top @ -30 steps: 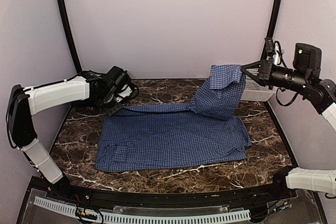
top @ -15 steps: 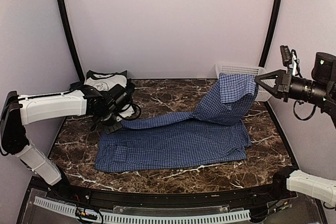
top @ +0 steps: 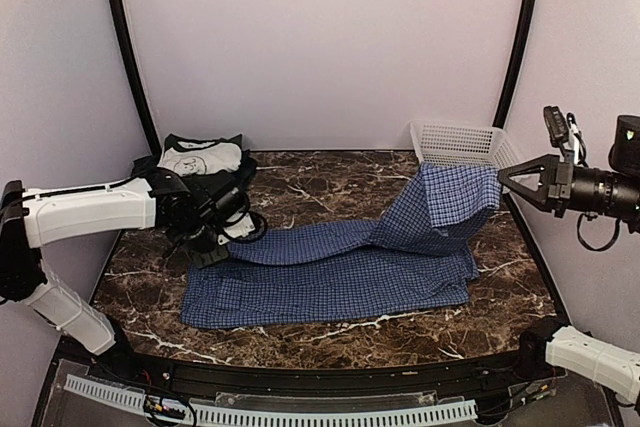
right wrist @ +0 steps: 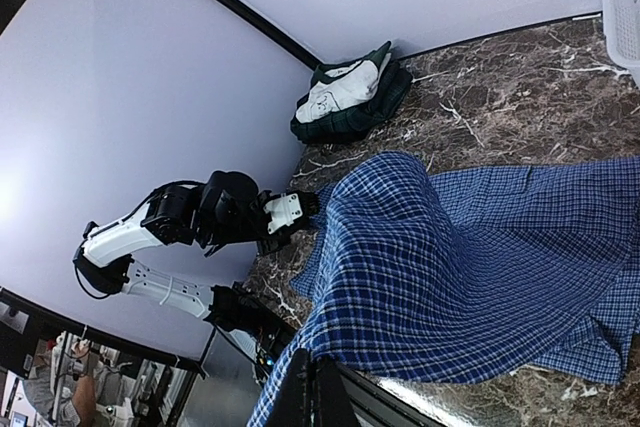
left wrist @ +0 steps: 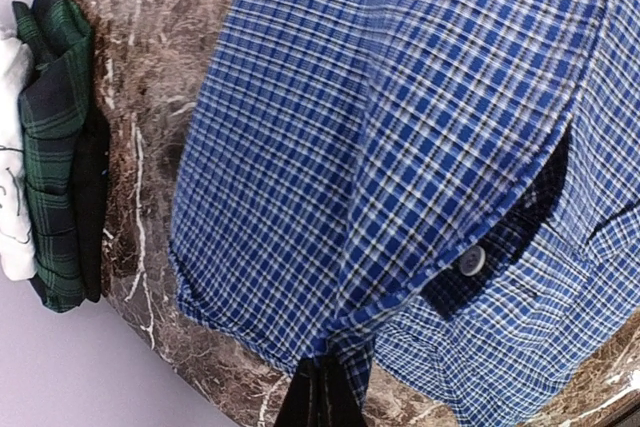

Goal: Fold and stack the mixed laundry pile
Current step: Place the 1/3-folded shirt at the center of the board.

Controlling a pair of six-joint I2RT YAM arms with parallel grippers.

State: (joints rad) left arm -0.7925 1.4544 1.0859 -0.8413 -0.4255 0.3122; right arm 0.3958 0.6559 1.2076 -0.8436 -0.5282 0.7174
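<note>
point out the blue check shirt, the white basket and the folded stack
blue check shirt [top: 330, 282]: top external view, flat middle of its body
white basket [top: 455, 144]: top external view, front lattice wall
folded stack [top: 200, 157]: top external view, white garment on top

Top view: left claw [top: 218, 247] tips buried in blue check shirt [top: 330, 272]. Basket [top: 455, 129] near wall behind raised cloth. Right arm [top: 600, 192] cropped at edge.

We see a dark marbled table [top: 310, 175] carrying a blue-and-white checked shirt [top: 330, 282] spread across its middle, a folded stack of garments [top: 200, 159] at its far left corner, and a white lattice basket [top: 462, 140] at its far right.
</note>
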